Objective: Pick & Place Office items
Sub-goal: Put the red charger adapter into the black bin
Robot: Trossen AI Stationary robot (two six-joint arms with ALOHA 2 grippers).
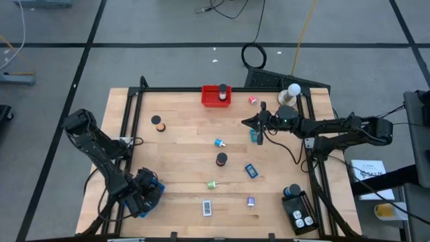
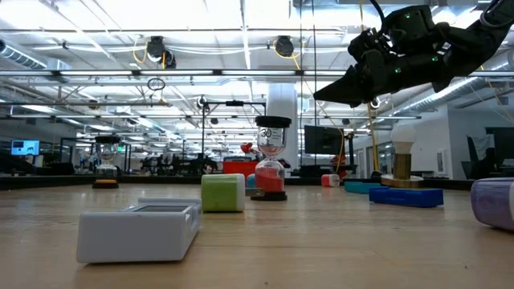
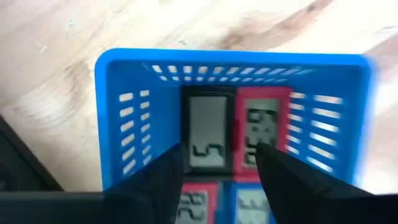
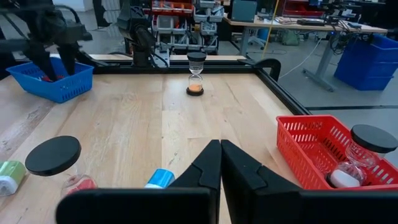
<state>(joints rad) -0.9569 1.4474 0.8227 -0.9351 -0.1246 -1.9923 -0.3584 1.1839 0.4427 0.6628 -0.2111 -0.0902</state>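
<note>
Left wrist view: left claw (image 3: 217, 168) spread, empty, over blue basket (image 3: 124, 81) holding 4 small digital timers (image 3: 207, 134). Right claw (image 4: 220, 163) pinched closed, empty, hovering mid-bench (image 1: 181, 134); loose items scattered there.

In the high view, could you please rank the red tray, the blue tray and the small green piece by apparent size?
1. Red plastic tray.
2. Blue plastic tray: partly hidden by the left arm, so its rank against the red one is unsure.
3. Small green piece: clearly smallest.
</note>
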